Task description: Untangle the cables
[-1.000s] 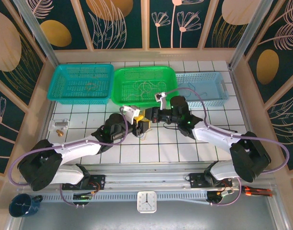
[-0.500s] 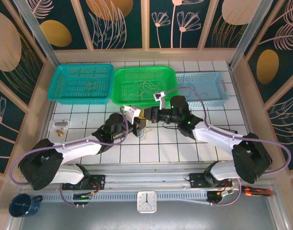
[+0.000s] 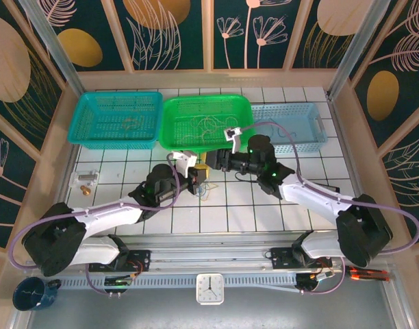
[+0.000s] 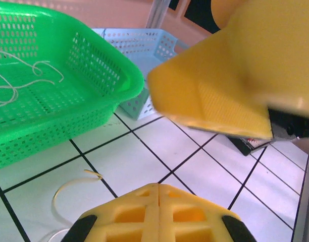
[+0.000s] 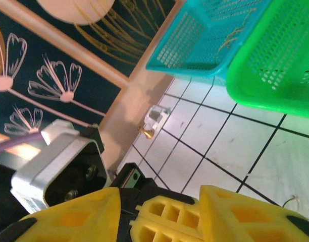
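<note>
White tiled worktop [image 3: 250, 205] carries thin cream-white flexible cable [image 4: 56, 194]: judged light, limp, snag-prone; pinch near its free end. State: left end effector [image 4: 158, 190] clenched, right end effector [image 5: 157, 195] released.

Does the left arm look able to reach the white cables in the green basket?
Probably yes, over the rim: the cables lie ahead in the open green basket; the right end effector hovers close alongside, not between.
</note>
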`<move>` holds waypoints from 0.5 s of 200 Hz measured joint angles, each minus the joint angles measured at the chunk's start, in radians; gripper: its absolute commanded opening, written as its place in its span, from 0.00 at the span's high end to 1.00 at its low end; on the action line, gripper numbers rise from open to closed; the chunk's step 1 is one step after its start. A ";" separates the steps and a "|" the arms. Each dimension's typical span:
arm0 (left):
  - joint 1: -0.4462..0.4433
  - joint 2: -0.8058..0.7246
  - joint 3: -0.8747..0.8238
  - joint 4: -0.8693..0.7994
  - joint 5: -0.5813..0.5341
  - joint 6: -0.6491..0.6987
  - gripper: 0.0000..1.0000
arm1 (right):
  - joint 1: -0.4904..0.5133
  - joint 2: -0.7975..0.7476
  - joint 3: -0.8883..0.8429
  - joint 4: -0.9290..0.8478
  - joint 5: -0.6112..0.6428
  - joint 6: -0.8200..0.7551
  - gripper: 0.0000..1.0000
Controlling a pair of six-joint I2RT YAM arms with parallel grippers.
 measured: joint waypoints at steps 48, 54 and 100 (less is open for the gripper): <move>0.000 -0.025 -0.001 0.013 -0.038 -0.022 1.00 | -0.036 -0.068 -0.023 0.000 0.054 -0.005 0.49; 0.001 -0.025 -0.001 0.011 -0.043 -0.022 0.93 | -0.037 -0.068 -0.031 -0.003 0.064 -0.008 0.49; 0.005 0.047 0.091 -0.153 -0.072 0.014 0.47 | -0.063 -0.068 -0.098 -0.061 0.150 -0.011 0.49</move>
